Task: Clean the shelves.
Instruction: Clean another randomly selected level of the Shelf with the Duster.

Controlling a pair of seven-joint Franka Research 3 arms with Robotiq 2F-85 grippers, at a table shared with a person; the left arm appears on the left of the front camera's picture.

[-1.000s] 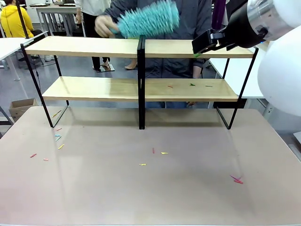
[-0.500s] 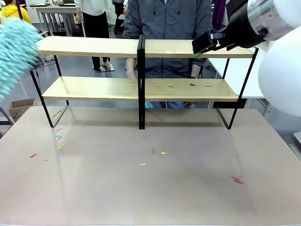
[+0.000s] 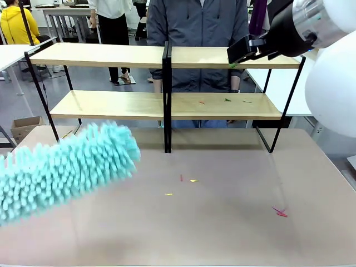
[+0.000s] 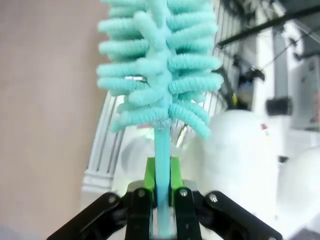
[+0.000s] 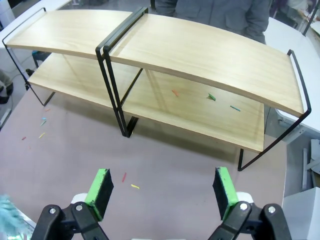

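Left gripper: green pads pinched tight on the thin teal handle of the duster. In the left wrist view the handle runs straight up the centre of the frame between the black fingers.

Duster head is a fat cylinder of soft chenille nubs in pale turquoise. In the front view it sits in the lower left, tilted up to the right and blurred, over the near-left part of the table. Can't tell if it's touching the surface.

Right gripper: jaws spread wide with nothing between them, green pads well apart. In the front view it's in the upper right, a black wrist on a rounded white link, held high. The right wrist view looks down over the table at the rack.

Table is matte beige-pink and flat. Small paper scraps in yellow and red lie mid-frame, with a pink bit nearer at right.

The shelves span the upper half of the front view, standing on the far part of the table. Two light wood-grain boards on a thin black wire frame, with a black upright in the centre. Top board is bare. The lower board's right half carries a few coloured scraps in red and green.

Behind the rack, top centre, a person in a grey zip jacket stands just past it.
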